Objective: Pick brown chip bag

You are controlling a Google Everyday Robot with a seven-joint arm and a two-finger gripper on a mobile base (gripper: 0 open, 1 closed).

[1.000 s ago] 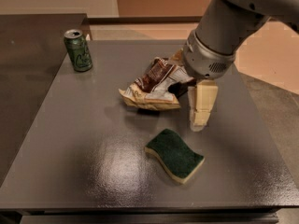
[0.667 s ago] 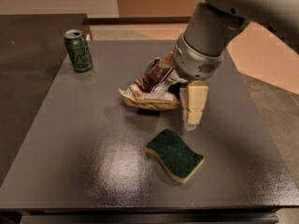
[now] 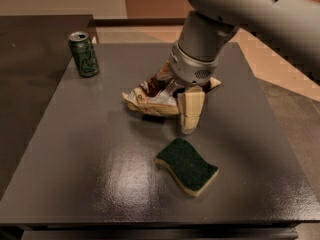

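Observation:
The brown chip bag (image 3: 148, 95) lies crumpled on the dark grey table (image 3: 90, 154), near the middle and a little toward the back, with white lettering and tan ends. My gripper (image 3: 188, 115) hangs from the big grey arm and has come down at the bag's right end, right against it. The wrist covers the bag's right part.
A green can (image 3: 83, 54) stands upright at the table's back left corner. A green-and-yellow sponge (image 3: 187, 166) lies in front of the gripper, toward the front edge. A darker counter (image 3: 30, 39) adjoins on the left.
The arm and gripper have moved left, toward the bag, and now cover more of its right end. The bag has shifted slightly left; the can and sponge have not moved.

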